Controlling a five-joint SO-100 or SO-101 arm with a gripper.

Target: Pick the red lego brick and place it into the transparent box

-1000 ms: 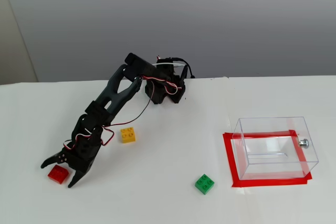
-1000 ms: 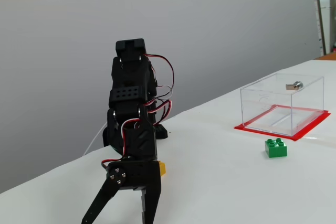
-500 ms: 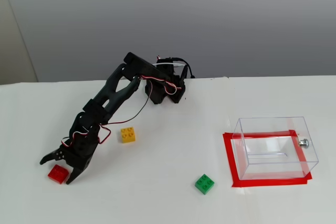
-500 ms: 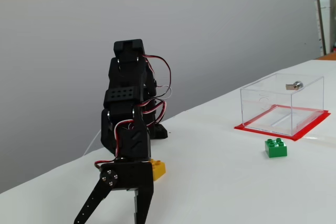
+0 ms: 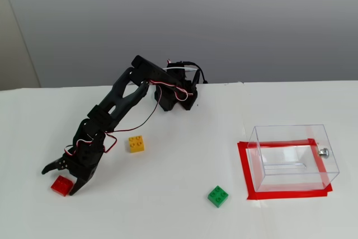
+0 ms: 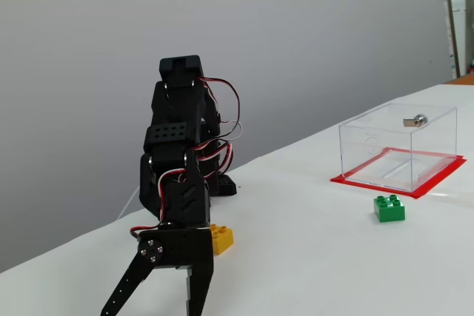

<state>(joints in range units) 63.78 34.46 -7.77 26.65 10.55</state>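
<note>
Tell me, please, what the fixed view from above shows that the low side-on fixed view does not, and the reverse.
Only the view from above shows the red lego brick, lying on the table between the open gripper's fingers, and the full red tape outline. Only the low view shows the shelving at the far right. Both show the transparent box, the yellow brick and the green brick.

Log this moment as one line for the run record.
phase: reaching | hand: open, straddling red lego brick | brick: on table, ungrasped | transparent box: empty, on red tape outline
</note>
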